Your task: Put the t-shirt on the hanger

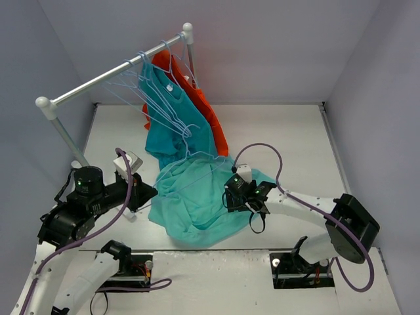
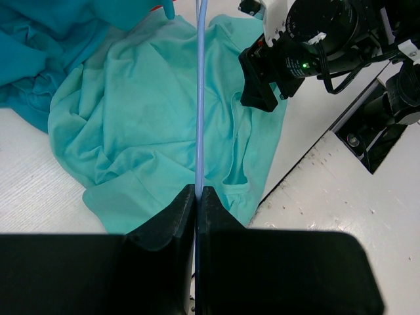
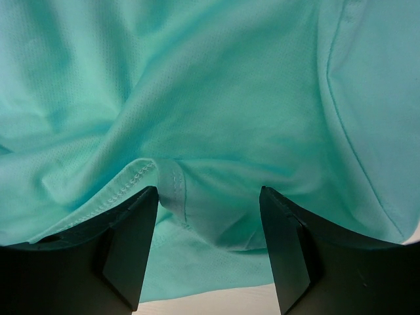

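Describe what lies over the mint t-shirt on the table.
A thin light-blue hanger wire crosses over the t-shirt, clamped in the left end effector. The open right end effector straddles a hem fold. Anything beneath the cloth is covered.

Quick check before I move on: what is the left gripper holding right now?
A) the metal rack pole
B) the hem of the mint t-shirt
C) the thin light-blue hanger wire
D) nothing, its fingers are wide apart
C: in the left wrist view the left gripper has its fingers pressed together on the wire of the hanger, which runs up over the t-shirt lying on the table.
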